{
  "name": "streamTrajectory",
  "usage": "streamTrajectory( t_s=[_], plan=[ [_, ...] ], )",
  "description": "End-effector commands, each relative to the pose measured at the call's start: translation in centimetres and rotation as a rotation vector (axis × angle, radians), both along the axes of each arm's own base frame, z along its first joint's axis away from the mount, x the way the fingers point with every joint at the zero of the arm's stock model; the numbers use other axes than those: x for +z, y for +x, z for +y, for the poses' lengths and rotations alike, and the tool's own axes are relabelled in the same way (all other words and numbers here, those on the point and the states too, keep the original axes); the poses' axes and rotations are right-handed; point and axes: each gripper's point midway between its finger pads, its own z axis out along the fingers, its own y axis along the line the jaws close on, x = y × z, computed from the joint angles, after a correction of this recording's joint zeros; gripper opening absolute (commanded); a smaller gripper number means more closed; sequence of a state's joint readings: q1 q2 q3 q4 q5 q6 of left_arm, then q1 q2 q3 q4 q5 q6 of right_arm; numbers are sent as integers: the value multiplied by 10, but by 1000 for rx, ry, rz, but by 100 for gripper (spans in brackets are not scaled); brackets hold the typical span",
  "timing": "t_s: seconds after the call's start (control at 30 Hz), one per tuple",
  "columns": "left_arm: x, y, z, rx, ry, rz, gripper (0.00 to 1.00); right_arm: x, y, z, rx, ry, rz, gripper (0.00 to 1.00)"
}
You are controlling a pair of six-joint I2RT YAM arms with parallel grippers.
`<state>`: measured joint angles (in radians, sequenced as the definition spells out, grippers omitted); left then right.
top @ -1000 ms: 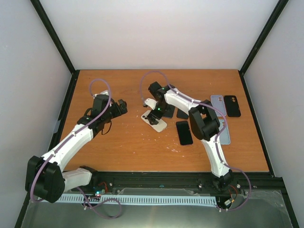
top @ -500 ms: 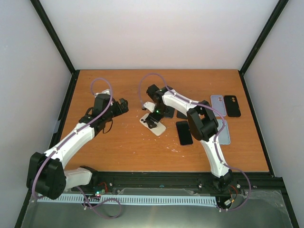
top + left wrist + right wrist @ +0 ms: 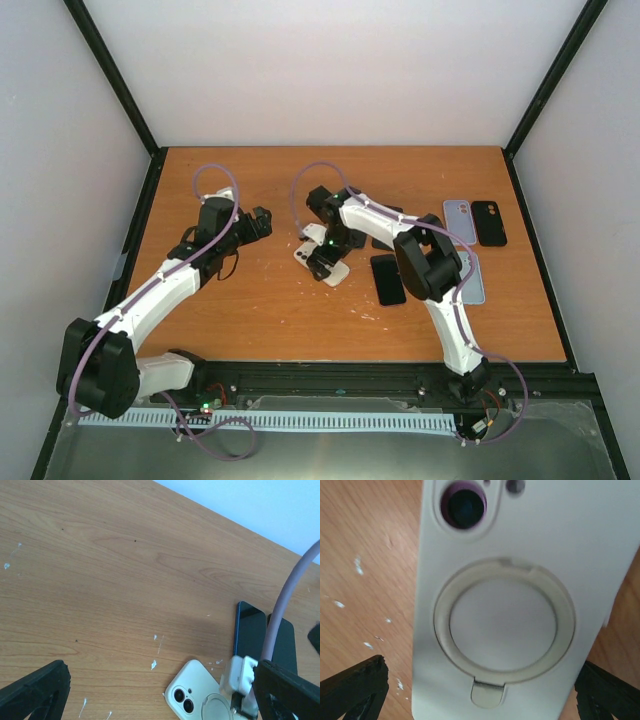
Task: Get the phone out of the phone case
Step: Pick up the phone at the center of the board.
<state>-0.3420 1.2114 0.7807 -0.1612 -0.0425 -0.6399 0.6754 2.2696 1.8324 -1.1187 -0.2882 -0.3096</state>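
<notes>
Here, I am hovering my right tool directly over the white phone case, which is lying back-up on the tabletop just right of the centre in the overhead view. In the right wrist view the case is filling most of the frame, its round ring holder lying flat in the middle and a camera lens showing through the cutout at the top, so the phone is sitting inside it. My right fingers are spreading wide at the lower corners, one on each side of the case; whether they are touching its edges I cannot tell. My left tool is hanging left of centre, jaws wide and gripping nothing, looking across at the case. A dark phone is lying just right of the case, and a lavender case and a black case are resting side by side toward the right edge.
</notes>
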Motion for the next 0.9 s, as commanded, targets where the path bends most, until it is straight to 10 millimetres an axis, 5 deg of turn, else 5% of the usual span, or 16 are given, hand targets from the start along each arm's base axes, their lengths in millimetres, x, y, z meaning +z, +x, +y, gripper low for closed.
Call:
streamTrajectory(
  t_s=[0.0, 0.1, 0.2, 0.4, 0.53, 0.63, 0.87],
  plan=[
    [10, 6, -2, -15, 2, -40, 99, -40, -25, -34, -13, -254, -35, 100],
    [10, 8, -3, -16, -1, -40, 99, -54, -35, -41, -21, -289, -4, 100],
    [11, 9, -4, -16, -5, -36, 99, -55, -37, -38, -34, -269, 11, 85],
    [4, 13, -10, -37, -12, -12, 100, -19, -47, -13, -86, -28, 142, 63],
    [-3, 16, -15, -51, -20, 28, 100, 2, -46, -15, -173, 168, 287, 46],
    [-12, 11, -32, -135, -68, 66, 96, 13, -37, -18, -262, 344, 391, 35],
    [-30, -10, -94, -460, -247, 115, 85, 37, -20, -20, -355, 604, 505, 32]
  ],
)
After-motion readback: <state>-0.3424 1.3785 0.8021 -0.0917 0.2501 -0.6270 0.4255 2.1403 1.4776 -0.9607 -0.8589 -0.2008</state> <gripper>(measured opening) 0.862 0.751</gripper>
